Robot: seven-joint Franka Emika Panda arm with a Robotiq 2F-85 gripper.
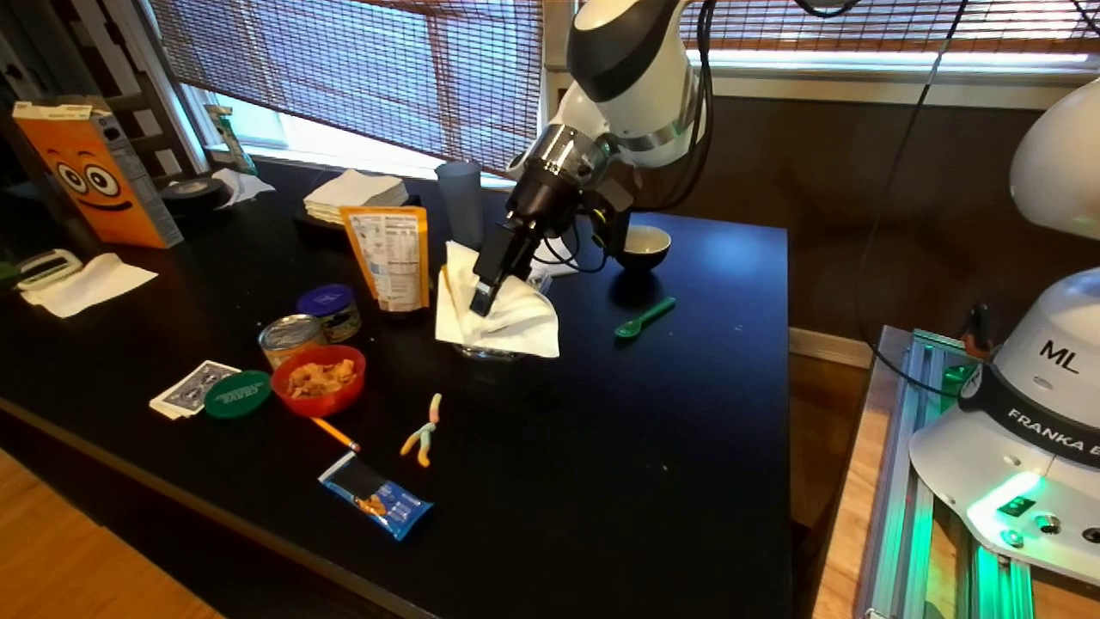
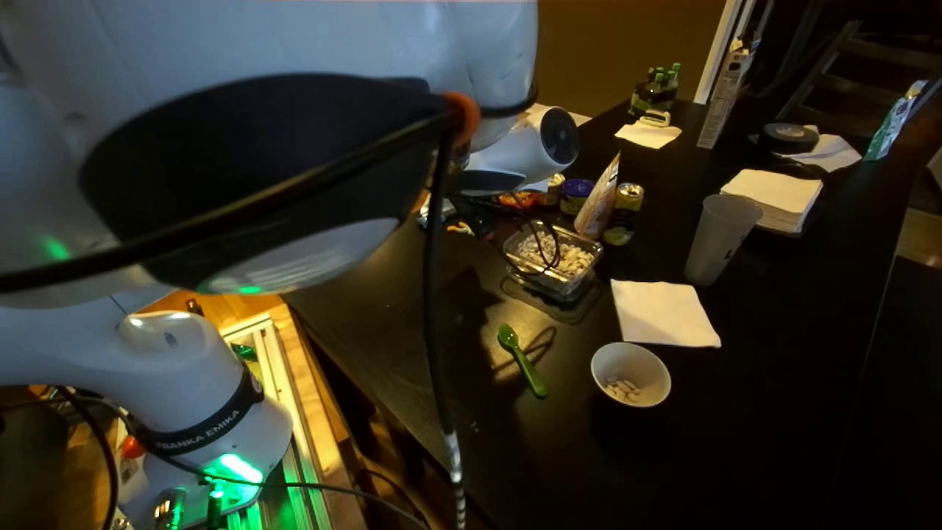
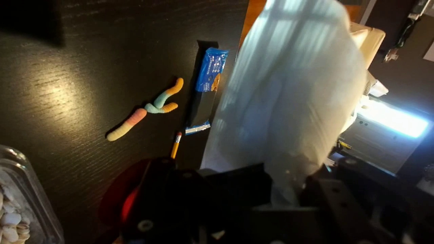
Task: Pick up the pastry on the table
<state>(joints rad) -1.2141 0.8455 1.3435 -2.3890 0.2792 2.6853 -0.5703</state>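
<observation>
My gripper (image 1: 484, 297) is shut on a white paper napkin (image 1: 516, 322), which hangs spread out above the black table (image 1: 559, 481). In the wrist view the napkin (image 3: 271, 95) fans out from between the fingers, bunched where they pinch it. The pastry does not show: it is hidden or out of view, and whether it lies within the napkin I cannot tell. Below the napkin stands a clear box (image 2: 556, 276) of pale pieces, which also shows at the lower left of the wrist view. The arm covers the jaws in an exterior view.
Around the box stand an orange pouch (image 1: 391, 258), a red bowl (image 1: 318, 400) and a green spoon (image 1: 644, 318). Gummy worms (image 1: 423, 434) and a blue wrapped bar (image 1: 382, 503) lie toward the front. A tall cup (image 2: 714, 235) and another napkin (image 2: 662, 313) are behind.
</observation>
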